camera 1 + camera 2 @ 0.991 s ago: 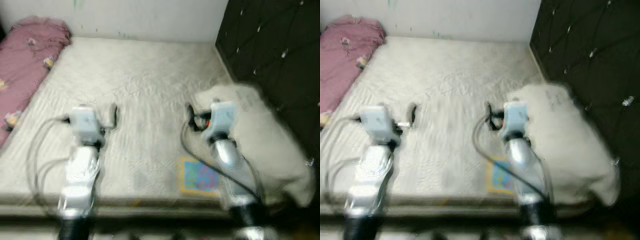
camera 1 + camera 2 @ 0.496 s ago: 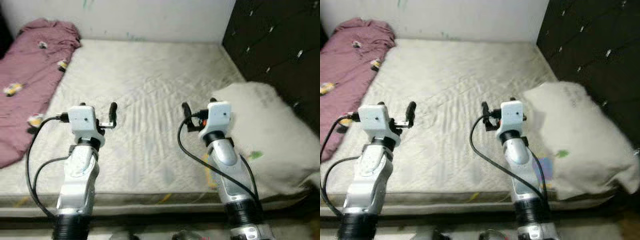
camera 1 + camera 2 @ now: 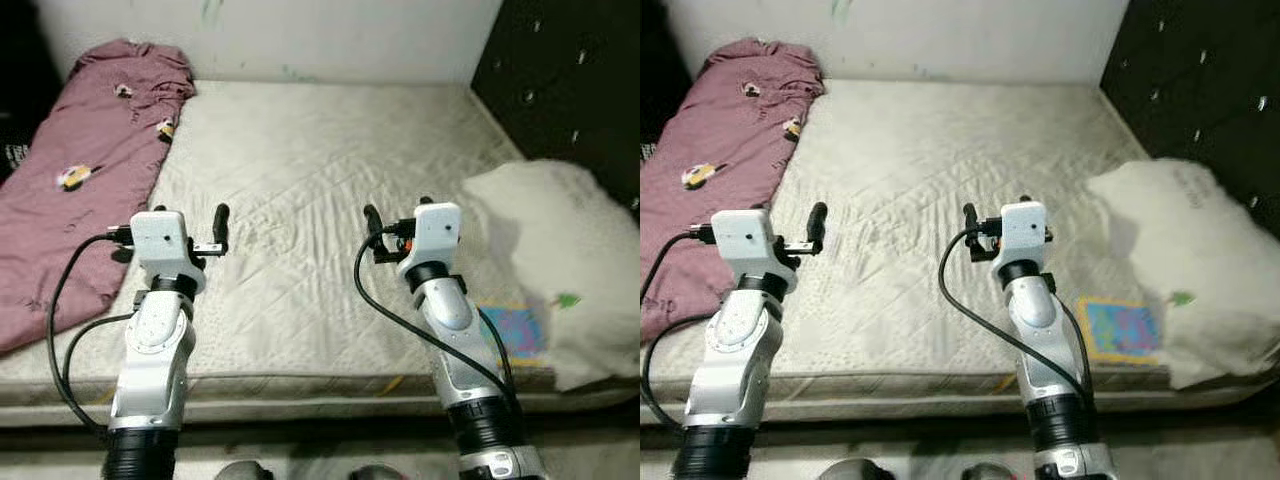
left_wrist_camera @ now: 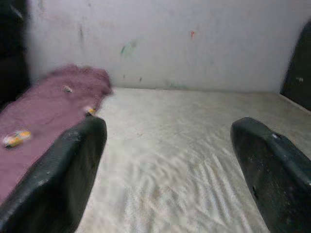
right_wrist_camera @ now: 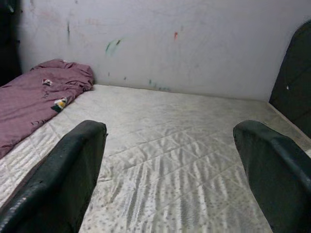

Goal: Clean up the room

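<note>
A bare quilted mattress (image 3: 300,180) spans the scene, with its near edge running just below both arms and its far edge against a marked white wall (image 5: 160,39). A dark tufted headboard (image 3: 1210,90) bounds the mattress on the robot's right.

A maroon blanket (image 3: 80,190) lies bunched along the left side, reaching the far left corner. A white pillow (image 3: 1190,270) rests at the right side against the headboard. A small colourful picture book (image 3: 1118,328) lies flat near the front edge, touching the pillow. The middle of the mattress is open.

The left gripper (image 4: 167,165) and the right gripper (image 5: 170,165) are both held above the front part of the mattress, fingers spread wide apart and holding nothing.
</note>
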{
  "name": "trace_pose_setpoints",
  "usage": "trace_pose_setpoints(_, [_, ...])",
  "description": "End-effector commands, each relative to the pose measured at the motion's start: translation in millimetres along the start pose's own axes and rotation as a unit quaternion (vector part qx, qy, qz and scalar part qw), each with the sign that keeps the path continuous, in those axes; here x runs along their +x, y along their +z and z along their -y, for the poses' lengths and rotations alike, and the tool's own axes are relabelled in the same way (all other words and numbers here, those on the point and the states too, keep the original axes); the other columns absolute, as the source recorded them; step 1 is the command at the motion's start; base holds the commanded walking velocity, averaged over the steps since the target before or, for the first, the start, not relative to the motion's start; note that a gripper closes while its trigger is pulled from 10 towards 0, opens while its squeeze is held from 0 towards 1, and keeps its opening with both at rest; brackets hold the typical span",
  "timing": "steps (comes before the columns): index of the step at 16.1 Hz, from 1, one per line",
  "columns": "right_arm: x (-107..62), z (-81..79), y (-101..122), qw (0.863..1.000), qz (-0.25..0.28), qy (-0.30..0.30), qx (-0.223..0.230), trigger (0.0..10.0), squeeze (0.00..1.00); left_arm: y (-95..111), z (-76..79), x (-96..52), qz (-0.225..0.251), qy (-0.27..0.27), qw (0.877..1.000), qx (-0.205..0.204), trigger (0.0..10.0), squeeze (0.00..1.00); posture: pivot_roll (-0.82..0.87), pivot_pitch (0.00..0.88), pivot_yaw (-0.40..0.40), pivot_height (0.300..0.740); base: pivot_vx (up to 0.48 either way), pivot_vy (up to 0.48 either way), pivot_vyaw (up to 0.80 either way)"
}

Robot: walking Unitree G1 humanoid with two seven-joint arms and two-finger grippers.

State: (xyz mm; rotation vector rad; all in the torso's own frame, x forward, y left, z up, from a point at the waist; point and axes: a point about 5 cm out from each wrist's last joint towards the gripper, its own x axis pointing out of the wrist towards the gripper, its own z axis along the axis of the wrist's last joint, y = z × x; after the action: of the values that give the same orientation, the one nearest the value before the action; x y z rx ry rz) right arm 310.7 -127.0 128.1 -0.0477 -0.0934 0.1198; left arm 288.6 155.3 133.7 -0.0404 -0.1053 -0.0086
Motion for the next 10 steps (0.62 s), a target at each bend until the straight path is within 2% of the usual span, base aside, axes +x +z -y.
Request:
trace_pose_setpoints(1, [1.5, 2.7, 2.6, 1.000, 0.005, -0.006, 0.000, 10.0, 0.00, 2.0, -1.8, 0.3, 0.002, -0.001, 1.000, 0.003, 10.0, 0.00, 0.01, 0.000, -0.021, 0.740, 0.000, 0.480, 0.00])
trace_pose_setpoints(10, [2.9, 3.0, 0.5, 1.000, -0.003, -0.006, -0.004, 10.0, 0.00, 2.6, -0.8, 1.1, 0.003, -0.003, 1.000, -0.001, 10.0, 0.00, 0.01, 0.000, -0.021, 0.740, 0.000, 0.480, 0.00])
